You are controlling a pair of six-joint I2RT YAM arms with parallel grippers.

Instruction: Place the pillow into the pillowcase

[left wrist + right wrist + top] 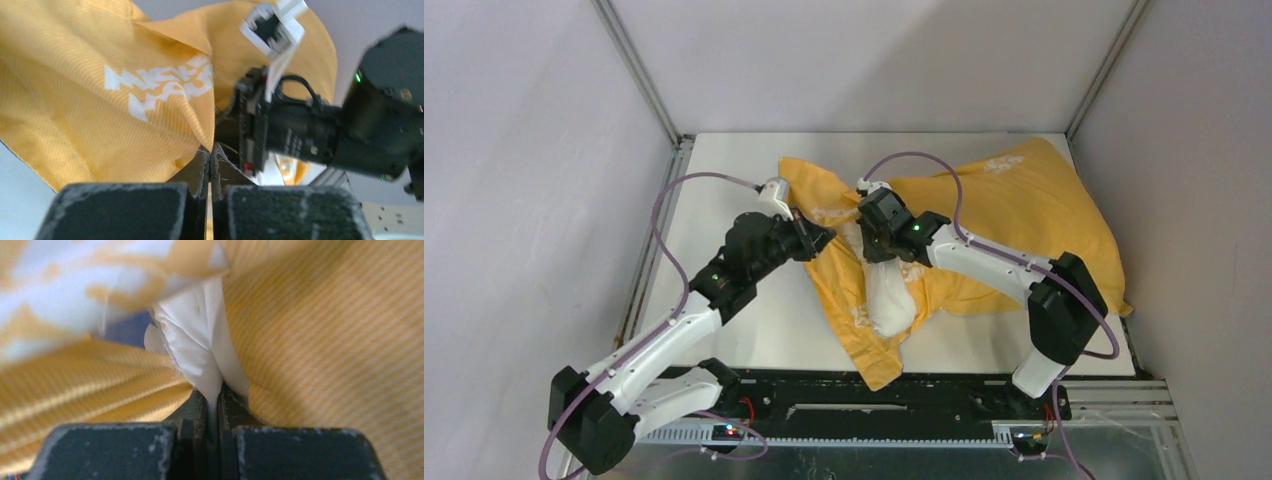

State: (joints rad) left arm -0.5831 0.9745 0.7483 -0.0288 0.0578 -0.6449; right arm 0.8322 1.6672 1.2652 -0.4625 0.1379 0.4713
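Observation:
The orange-yellow pillowcase with white lettering lies across the middle and right of the table, bulging at the right. A white part of the pillow sticks out of its opening near the middle. My left gripper is shut on an edge of the pillowcase, with orange cloth pinched between the fingertips in the left wrist view. My right gripper is just to its right, shut on a fold of white pillow fabric, with orange cloth all round it. Most of the pillow is hidden.
The white table top shows to the left and front of the cloth. Grey booth walls stand at the left, back and right. The right arm's wrist is very close to my left gripper. The black base rail runs along the near edge.

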